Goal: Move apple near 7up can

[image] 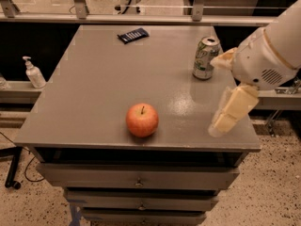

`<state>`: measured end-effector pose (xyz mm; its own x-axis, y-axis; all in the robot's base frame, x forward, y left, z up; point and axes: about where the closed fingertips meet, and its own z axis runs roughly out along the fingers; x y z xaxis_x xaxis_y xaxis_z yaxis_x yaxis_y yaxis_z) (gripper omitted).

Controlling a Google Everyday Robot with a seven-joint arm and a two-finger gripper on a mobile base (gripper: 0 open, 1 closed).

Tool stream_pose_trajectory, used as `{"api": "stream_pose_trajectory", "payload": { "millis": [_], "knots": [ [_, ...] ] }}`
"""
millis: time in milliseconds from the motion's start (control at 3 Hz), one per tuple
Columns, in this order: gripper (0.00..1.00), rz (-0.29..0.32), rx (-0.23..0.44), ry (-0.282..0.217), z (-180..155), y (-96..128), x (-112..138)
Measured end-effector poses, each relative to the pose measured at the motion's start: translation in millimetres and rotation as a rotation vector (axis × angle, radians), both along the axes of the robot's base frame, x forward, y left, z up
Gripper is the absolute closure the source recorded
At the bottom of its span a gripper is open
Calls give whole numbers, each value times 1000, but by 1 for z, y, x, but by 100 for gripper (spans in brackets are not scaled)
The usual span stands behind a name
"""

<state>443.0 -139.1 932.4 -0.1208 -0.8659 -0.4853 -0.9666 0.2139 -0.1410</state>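
Your gripper point(215, 97) hangs over the right edge of the surface point(94, 93), empty, its two cream fingers point(231, 108) spread wide: one points left toward the can point(205, 58) and the other slants down and left toward the front edge. That wide spread suits a round fruit, so I judge the gripper is set up for the pick and not yet committed to it. The can stands upright just beside the upper finger, near the right rear of the surface. Mind that closeness, because a careless sweep could tip the can. The apple point(142, 120) sits stem up near the front edge, about midway across and well apart from both can and gripper. It rests on open surface with nothing crowding it, so you can come at it from above. At the far side lies a dark packet point(133, 35), out of the way. A pump bottle point(33, 73) stands on a ledge off to the left. As for writing, the can shows green and white label art, but no lettering can be read, and the pale marks on the packet are equally illegible.
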Motion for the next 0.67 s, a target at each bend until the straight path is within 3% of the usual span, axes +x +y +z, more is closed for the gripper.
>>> {"api": "stream_pose_trajectory", "payload": {
  "millis": [333,667],
  "knots": [
    [0,75,197,43,-24,51,0],
    [0,112,367,78,-35,91,-1]
  ]
}}
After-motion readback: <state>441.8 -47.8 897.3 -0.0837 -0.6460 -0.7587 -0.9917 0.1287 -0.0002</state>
